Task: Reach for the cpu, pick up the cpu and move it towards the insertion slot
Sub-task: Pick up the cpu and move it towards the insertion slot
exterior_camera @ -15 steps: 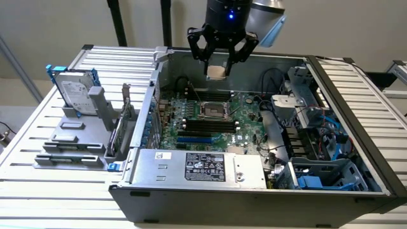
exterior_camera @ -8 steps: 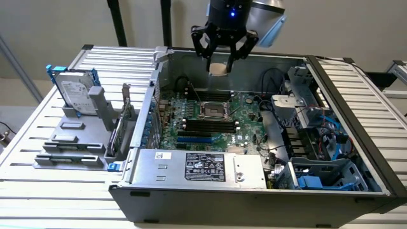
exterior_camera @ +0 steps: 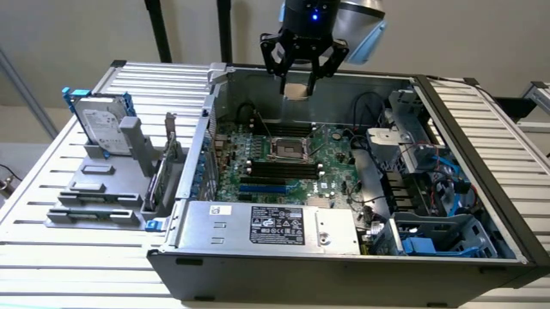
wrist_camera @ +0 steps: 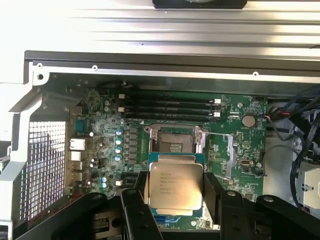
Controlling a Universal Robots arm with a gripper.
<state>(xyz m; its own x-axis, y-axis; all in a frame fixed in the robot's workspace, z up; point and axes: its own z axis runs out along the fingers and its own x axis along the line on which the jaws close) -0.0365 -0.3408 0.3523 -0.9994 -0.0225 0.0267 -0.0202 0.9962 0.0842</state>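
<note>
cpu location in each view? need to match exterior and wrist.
Exterior view: the cpu is held in the tool, in front of the case's far wall.
Wrist view: the cpu sits between the tool's fingers, silver face up.
Shared landmark: the insertion slot, beside the black memory slots.

Your arm hangs straight down, wrist vertical, its pincer [exterior_camera: 298,85] pointing downward with both fingers [wrist_camera: 134,200] closed flat against opposite edges of the cpu [wrist_camera: 176,187].
</note>
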